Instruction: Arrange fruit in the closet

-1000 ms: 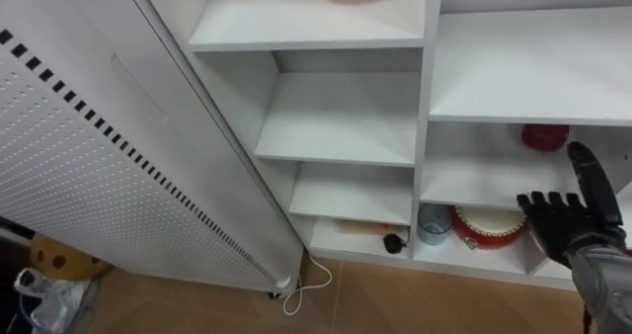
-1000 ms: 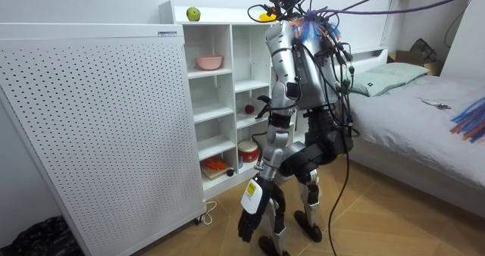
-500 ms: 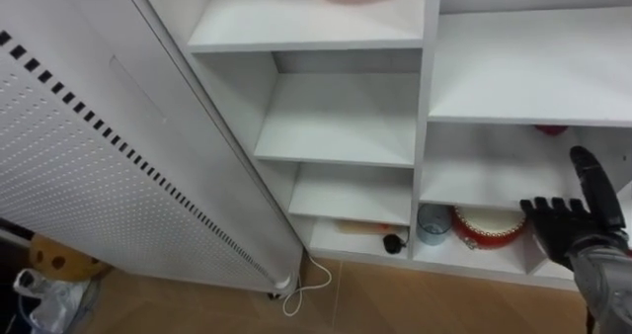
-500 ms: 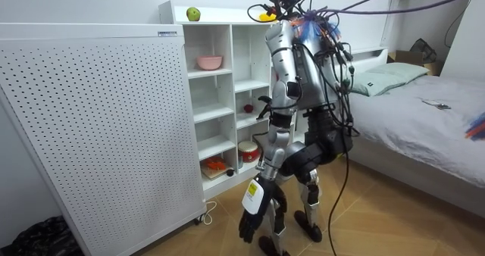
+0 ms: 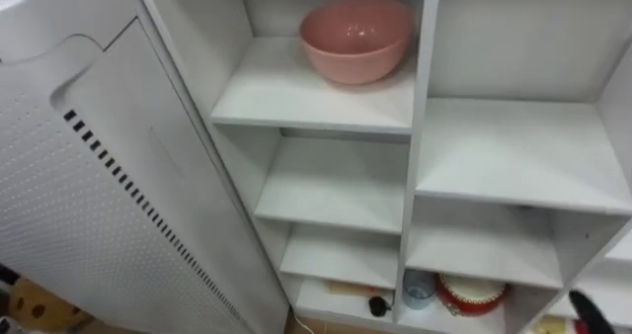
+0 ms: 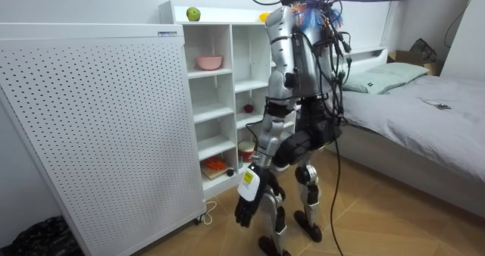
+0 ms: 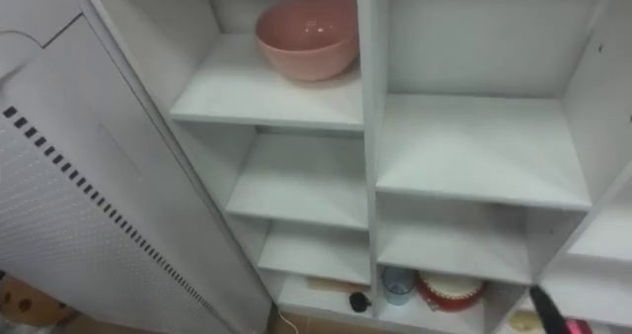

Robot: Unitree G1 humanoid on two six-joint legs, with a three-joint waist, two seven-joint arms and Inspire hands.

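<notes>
Lifting view: the head camera is tipping upward from where it was a moment ago — the pink bowl (image 5: 355, 38) on its upper-left shelf is now coming fully into sight, and the bottom row of the closet (image 5: 425, 166) is sliding toward the lower edge. That shift is the camera's own; nothing on the shelves is moving.
Posture: in the room view the robot is straightening up in front of the closet, its torso more upright than half a second ago.
Right hand (image 5: 590, 314): dropping out of the eye views. Just its dark tip is showing at the lower right corner, right of and lower than the red-and-white drum (image 5: 470, 292). Whether it is spread or closed I cannot tell.
Left hand (image 6: 246, 209): hanging low beside the leg in the room view, relaxed and carrying nothing.
Fruit: a green apple (image 6: 193, 14) is sitting on top of the closet, and a small red fruit (image 6: 248, 108) is lying on a middle shelf of the right column.
Meaning for task: judging by the raised gaze and the withdrawing hand, the robot is probably finishing with the lower shelves and looking over the upper ones — the next fruit is not yet picked up.
Writing: a small strip label (image 6: 168, 33) is sitting at the top edge of the perforated panel (image 5: 89, 206), too small to read. The drum is showing no print I can make out.
</notes>
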